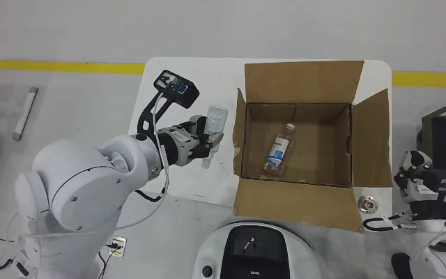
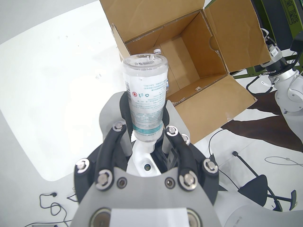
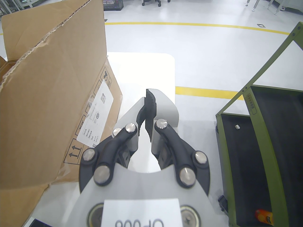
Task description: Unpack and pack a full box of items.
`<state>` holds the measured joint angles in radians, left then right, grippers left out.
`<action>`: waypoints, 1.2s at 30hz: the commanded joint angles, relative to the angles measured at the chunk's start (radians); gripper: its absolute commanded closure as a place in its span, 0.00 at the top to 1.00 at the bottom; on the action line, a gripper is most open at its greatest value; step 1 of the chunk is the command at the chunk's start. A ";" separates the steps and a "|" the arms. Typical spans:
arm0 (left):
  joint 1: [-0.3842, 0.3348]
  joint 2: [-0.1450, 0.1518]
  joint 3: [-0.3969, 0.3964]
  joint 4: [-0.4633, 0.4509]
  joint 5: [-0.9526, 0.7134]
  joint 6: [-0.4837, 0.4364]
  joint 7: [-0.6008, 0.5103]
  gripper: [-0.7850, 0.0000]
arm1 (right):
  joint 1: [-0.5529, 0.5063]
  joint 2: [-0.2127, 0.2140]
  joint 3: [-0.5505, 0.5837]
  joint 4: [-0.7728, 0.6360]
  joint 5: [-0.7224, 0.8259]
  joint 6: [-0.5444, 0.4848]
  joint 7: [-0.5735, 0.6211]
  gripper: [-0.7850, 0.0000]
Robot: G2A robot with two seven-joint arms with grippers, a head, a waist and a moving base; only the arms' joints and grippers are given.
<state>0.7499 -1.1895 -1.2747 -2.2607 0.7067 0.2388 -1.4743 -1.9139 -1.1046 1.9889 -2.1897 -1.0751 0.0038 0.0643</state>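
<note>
Your left jaws are clamped on a clear bottle [image 2: 145,95], cap end inward, above the worktop [image 1: 209,178] beside the open box [image 1: 300,202]. Second bottle [image 1: 279,151] lies inside it. Right jaws closed, empty, by the box's outer wall.

White left arm [image 1: 83,188], grey right hand [image 3: 147,112] with black, silver-screwed links.

We find a teal-printed label [image 2: 146,105] on the clear bottle [image 2: 144,83] clamped between the jaws of the left gripper [image 2: 144,119]; its text is too fine to read. Just beside the pressed-together jaws of the right gripper [image 3: 148,100], the outer wall of the cardboard box [image 3: 47,95] bears a white sticker [image 3: 95,116] with illegible print, and upward-arrow marks [image 3: 74,152] next to it.
</note>
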 commanded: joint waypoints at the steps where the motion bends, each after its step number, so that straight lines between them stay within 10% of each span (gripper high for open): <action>1: 0.000 0.000 0.000 0.000 0.000 0.000 0.000 0.00 | 0.000 0.000 0.000 0.000 0.000 0.000 0.000 0.00; 12: -0.053 -0.009 0.049 -0.005 -0.096 -0.077 0.152 0.00 | 0.000 0.000 0.000 0.000 0.000 0.000 0.000 0.00; 23: -0.275 -0.061 0.333 0.242 -0.282 -0.080 0.276 0.00 | 0.000 0.000 0.000 0.000 0.000 0.000 0.000 0.00; 36: -0.327 -0.102 0.502 0.391 -0.305 -0.045 0.332 0.00 | 0.000 0.000 0.000 0.000 0.000 0.000 0.000 0.00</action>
<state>0.4230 -1.2916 -0.7716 -1.8692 0.4021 0.1939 -1.1425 -1.9139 -1.1046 1.9889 -2.1897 -1.0751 0.0038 0.0643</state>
